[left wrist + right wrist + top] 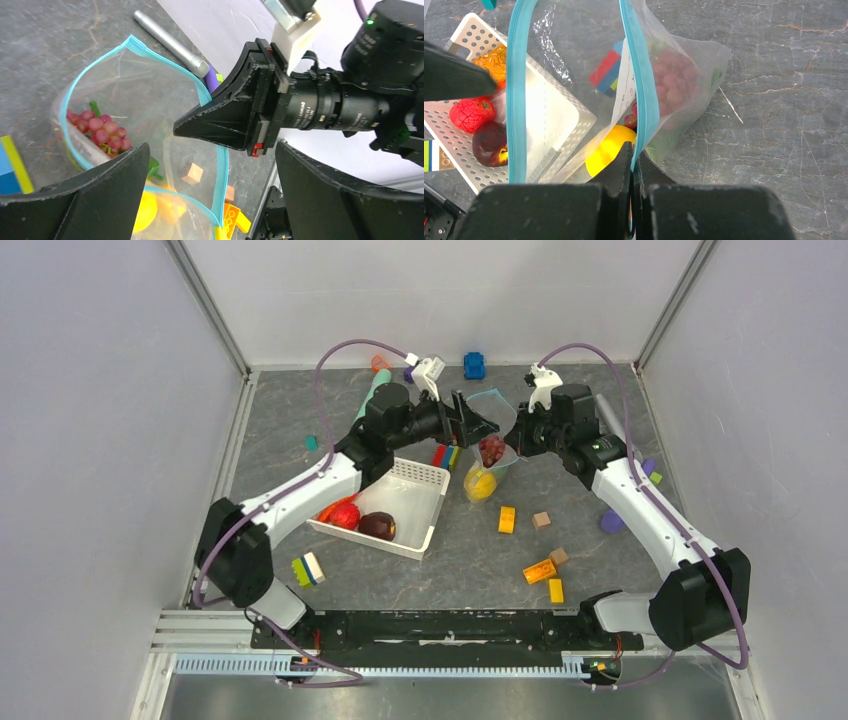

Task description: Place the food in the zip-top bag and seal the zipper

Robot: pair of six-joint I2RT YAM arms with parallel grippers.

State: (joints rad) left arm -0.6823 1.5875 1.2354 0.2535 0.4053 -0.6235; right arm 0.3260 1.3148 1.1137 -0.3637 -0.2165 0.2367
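The zip-top bag [696,60] is held mouth-up over the middle of the desk [774,100], its filled lower end apparently resting on the grey top just beside the white mesh basket [466,25]. The right claw [633,156] is clenched on the bag's rim, jaws pinching one side of the light-blue zipper [516,75]; the left claw [475,422] is released, fingers spread wide at the opposite lip, grasping nothing. The mouth gapes in a loose loop; inside lie purple grapes [671,80] and a yellow fruit [610,148]; a red fruit [470,114], a dark maroon fruit [488,146] and an orange toy [491,62] sit in the basket.

The bag looks like thin, limp, slick film, very light; pinned at one point it will likely sag and let the mouth fold shut, so the far lip wants support while food goes in. The zipper strip is the stiffest part and the surest hold; bare film would probably slide between the pads. The weight already inside should steady the bottom.

The remaining fruits look like hard, rounded plastic, light and not fragile; they may roll or pop out of a pinch, so take each across its widest middle. Sealing will need both tracks aligned and pressed along the whole strip, starting from one end.
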